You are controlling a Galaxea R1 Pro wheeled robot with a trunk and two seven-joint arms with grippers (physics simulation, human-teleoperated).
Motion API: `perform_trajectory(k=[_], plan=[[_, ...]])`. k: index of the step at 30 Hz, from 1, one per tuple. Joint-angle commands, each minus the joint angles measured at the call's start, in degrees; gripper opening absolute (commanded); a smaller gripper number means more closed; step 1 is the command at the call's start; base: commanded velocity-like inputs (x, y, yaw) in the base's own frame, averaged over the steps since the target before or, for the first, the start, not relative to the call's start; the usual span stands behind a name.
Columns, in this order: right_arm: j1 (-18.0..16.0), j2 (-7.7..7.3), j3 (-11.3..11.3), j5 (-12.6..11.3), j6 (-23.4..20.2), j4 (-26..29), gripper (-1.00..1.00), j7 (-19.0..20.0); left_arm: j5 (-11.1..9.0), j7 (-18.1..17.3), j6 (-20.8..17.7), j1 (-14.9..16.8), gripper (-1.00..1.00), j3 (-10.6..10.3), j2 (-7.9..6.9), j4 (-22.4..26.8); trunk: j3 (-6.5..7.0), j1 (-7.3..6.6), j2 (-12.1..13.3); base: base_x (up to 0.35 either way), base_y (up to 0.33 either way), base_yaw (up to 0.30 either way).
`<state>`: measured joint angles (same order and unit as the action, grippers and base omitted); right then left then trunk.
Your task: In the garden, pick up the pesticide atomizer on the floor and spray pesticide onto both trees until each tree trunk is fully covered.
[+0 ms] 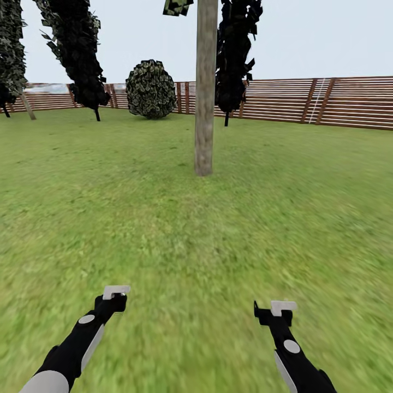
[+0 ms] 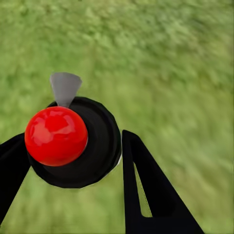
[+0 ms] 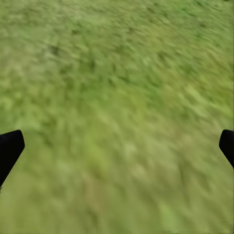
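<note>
Two claws, left claw (image 2: 73,161) pinching pesticide atomizer (image 2: 73,141), right claw (image 3: 117,146) spread

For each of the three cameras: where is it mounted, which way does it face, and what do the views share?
Head view: on the head, facing forward and down over the grass to a tree trunk and fence; both arms show.
Left wrist view: looks down the left end effector, shut on a dark round object with a red ball.
Right wrist view: looks down the open right end effector.
All share grass.

Round dark bush (image 1: 151,89) before the fence line, tall dark conifers (image 1: 76,52) alongside, pale sky (image 1: 316,38) above
</note>
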<state>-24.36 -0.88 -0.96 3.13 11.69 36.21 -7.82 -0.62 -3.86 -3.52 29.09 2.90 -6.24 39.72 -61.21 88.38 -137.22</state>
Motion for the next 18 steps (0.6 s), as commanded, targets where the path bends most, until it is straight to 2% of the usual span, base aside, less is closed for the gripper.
perform_trajectory(k=[1, 18], plan=[[0.01, 0.00, 0.00, -0.02, 0.00, 0.00, 1.00, 0.00, 0.00, 0.00, 0.00, 0.00, -1.00, 0.00, 0.00, 0.01, 0.00, 0.00, 0.00, 0.339, 0.000, 0.000], [0.01, 0.00, 0.00, 0.04, 0.07, -0.08, 1.00, 0.00, 0.05, 0.00, -0.07, 0.00, -1.00, 0.00, 0.04, -0.06, 0.00, 0.00, 0.00, 0.339, 0.000, 0.000]])
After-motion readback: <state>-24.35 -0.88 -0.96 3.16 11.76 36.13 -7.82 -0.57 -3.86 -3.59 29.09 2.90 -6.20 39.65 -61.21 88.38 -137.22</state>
